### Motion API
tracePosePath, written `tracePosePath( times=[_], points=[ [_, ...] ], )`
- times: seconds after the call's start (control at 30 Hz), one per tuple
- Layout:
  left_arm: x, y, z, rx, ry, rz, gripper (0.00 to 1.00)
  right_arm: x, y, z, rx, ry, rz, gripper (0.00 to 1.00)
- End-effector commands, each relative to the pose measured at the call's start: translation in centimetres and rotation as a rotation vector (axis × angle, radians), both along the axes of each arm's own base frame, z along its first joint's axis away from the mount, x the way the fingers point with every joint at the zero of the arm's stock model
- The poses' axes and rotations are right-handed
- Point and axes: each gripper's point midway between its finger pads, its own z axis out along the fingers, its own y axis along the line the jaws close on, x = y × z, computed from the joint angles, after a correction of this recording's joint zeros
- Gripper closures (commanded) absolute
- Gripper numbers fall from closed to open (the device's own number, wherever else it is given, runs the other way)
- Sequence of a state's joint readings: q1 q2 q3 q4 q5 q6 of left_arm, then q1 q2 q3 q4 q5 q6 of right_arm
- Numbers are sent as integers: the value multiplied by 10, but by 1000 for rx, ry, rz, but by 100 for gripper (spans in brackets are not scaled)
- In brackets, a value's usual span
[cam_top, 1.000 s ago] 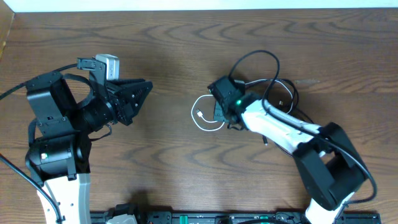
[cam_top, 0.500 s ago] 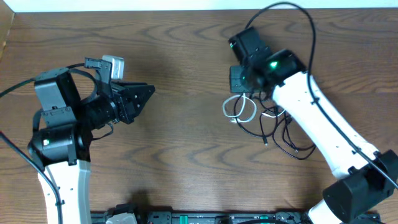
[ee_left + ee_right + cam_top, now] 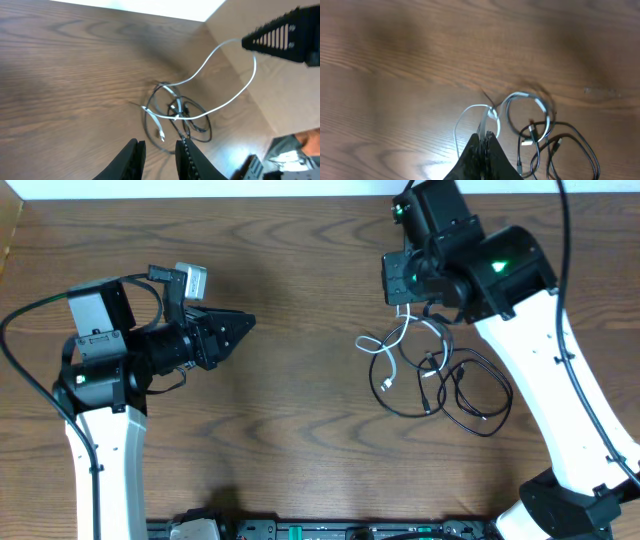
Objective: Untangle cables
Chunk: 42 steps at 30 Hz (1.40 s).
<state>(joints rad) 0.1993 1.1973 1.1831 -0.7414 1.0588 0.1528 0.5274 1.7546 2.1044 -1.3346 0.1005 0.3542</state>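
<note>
Right gripper (image 3: 484, 136) is pinched together on the white cord (image 3: 205, 62), and I see that cord raised in a loop above the black cords (image 3: 470, 395) heaped at 3 o'clock on the table (image 3: 300, 440). Left gripper (image 3: 159, 150), at 9 o'clock, hangs slightly parted and empty.

text: none legible | labels: none legible | numbers: 0 legible

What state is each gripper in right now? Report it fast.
Left gripper: jaws slightly open, empty.
Right gripper: shut on the thin white cord.
</note>
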Motion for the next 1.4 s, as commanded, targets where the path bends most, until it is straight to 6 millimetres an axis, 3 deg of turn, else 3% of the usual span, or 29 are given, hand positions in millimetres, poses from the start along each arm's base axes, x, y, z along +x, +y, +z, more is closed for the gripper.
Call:
tracePosePath(
  times=[0.0,0.4,0.6,0.97,1.03,1.2,1.27,1.3,1.37],
  points=[
    [-7,-13,13,-60,-44,-92,74,-4,1,22,35,-40,31,99],
    [-27,-54,21,-91,-86,-273,66,-21,27,23,126,11,194,99],
    [-34,-74,23,-82,-119,-345,65,-24,27,25,124,8,209,99],
    [-29,-75,20,-62,-126,-336,65,-25,-25,5,-59,67,-5,96],
    [-29,-75,20,-67,-115,-331,65,-25,-30,-4,-86,93,-30,79],
    [-29,-75,20,-72,-99,-328,65,-26,-31,-36,-149,178,-3,57],
    [-30,-75,19,-73,-95,-327,65,-29,-32,-55,-194,222,36,34],
    [-30,-75,19,-73,-92,-327,65,-30,-33,-63,-211,239,51,27],
    [-30,-75,19,-74,-91,-327,65,-33,-35,-81,-250,270,98,20]
  ],
)
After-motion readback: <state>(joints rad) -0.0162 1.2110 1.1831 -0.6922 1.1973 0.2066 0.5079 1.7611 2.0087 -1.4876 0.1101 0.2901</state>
